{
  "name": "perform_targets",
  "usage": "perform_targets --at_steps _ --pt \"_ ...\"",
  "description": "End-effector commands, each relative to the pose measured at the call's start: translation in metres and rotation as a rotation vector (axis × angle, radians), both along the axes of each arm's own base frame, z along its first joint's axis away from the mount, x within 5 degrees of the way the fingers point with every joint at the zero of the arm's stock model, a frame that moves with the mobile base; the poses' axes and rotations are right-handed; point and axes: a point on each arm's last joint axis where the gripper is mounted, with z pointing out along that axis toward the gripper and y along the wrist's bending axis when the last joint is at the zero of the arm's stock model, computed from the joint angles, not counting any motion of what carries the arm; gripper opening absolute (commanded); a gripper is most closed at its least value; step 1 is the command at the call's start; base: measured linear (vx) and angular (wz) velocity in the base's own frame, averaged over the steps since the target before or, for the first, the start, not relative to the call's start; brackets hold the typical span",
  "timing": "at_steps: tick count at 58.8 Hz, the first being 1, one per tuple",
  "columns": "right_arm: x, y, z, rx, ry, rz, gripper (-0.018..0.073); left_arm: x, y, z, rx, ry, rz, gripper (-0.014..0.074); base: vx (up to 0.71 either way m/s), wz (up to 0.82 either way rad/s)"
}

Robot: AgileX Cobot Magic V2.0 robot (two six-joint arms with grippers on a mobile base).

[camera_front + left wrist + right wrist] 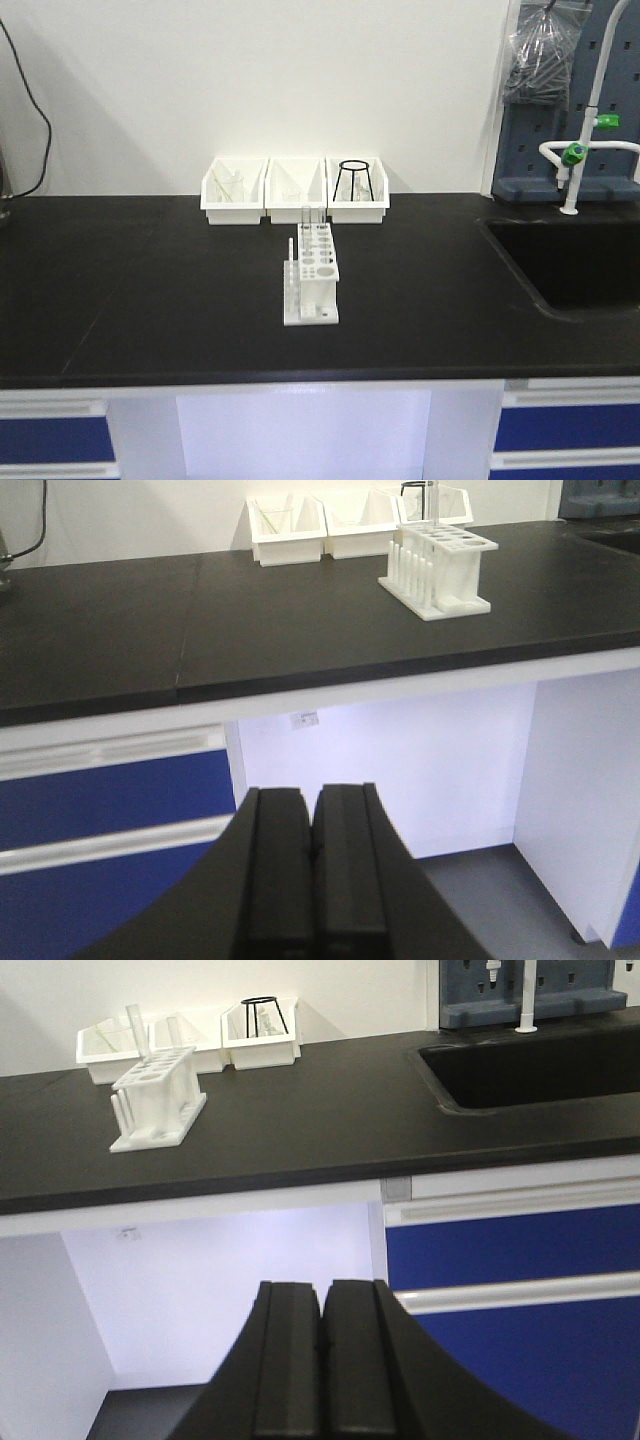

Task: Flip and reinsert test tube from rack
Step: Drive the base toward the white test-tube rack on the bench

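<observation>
The black surface (150, 290) runs wide in front of me, with a sunken black sink (570, 265) at its right end. Both my arms are at about its height, just in front of its edge. My left pincer (312, 880) is pressed fully together with nothing between its fingers, and my right pincer (322, 1360) is the same, closed and empty. Three white bins (295, 190) stand side by side against the back wall. Just in front of them, near the middle of the surface, sits the white rack (312, 275). The clear test tube (134, 1030) stands in a hole at the rack's far end, its top rising above the rack, well apart from both pincers.
</observation>
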Motion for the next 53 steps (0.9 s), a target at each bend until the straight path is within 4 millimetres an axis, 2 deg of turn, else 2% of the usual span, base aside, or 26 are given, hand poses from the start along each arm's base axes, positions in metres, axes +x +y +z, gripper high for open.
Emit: perform_targets --at_steps 1,53 --pt "-0.0001 0.001 0.0079 -0.014 -0.1 0.014 -0.0011 0.0 -0.0013 0.0089 -0.022 -0.089 -0.014 -0.0006 0.42 -0.01" --pt "-0.0001 0.001 0.0077 -0.014 -0.098 0.014 -0.0011 0.0 -0.0013 0.0089 -0.022 -0.089 -0.014 -0.0006 0.39 0.02"
